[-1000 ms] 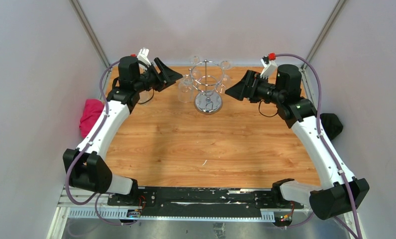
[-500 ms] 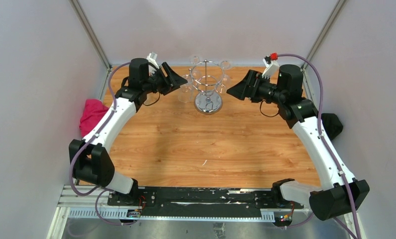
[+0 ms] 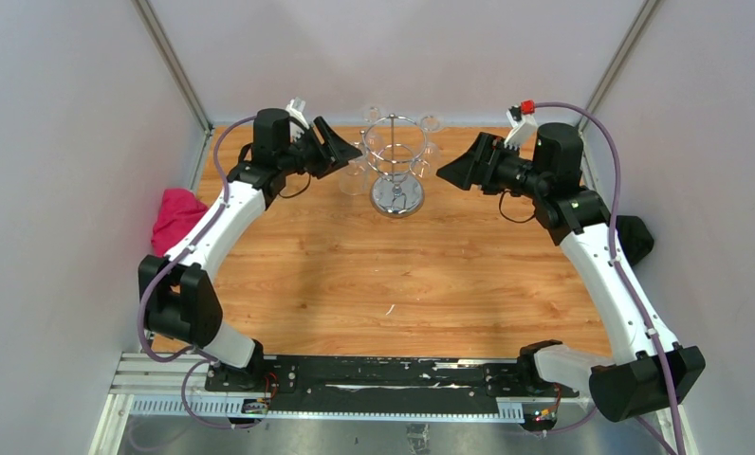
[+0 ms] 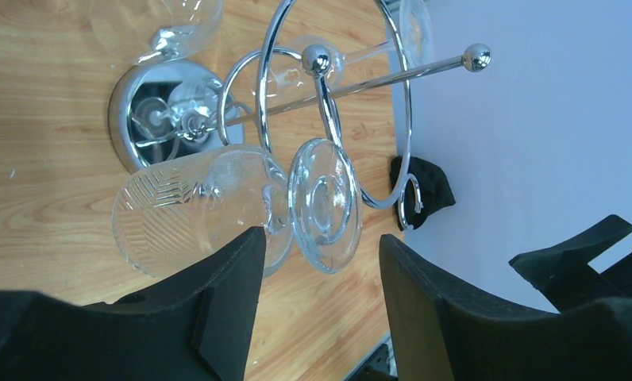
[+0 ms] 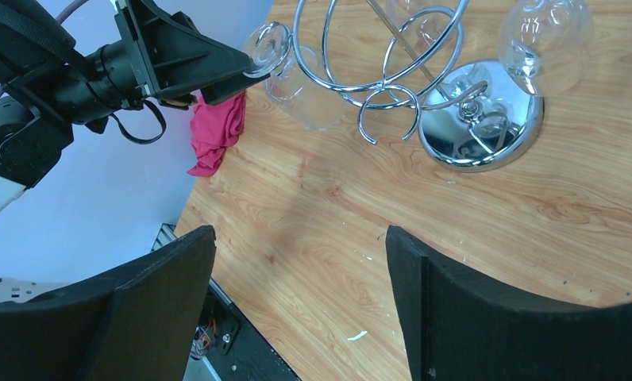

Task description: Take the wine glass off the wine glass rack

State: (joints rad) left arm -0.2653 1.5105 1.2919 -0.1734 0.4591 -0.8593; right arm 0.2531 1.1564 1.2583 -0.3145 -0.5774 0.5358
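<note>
The chrome wine glass rack (image 3: 395, 156) stands at the back middle of the table, with several clear glasses hanging upside down. My left gripper (image 3: 348, 152) is open right at the left-hand wine glass (image 3: 354, 176). In the left wrist view the etched bowl (image 4: 190, 210) and the round foot (image 4: 325, 202) hang from a rack hook (image 4: 329, 103). The foot sits just in front of the gap of my open left gripper (image 4: 319, 238), not clasped. My right gripper (image 3: 447, 172) is open and empty to the right of the rack; in its own view (image 5: 298, 238) it hovers over bare wood.
Other glasses hang at the back (image 3: 372, 115) and right (image 3: 431, 124) of the rack. A pink cloth (image 3: 174, 216) lies at the table's left edge and a black object (image 3: 632, 237) at the right edge. Grey walls close in on three sides.
My left arm has swung right toward the rack, bringing its open gripper up to the left-hand glass. The right arm has barely shifted.
</note>
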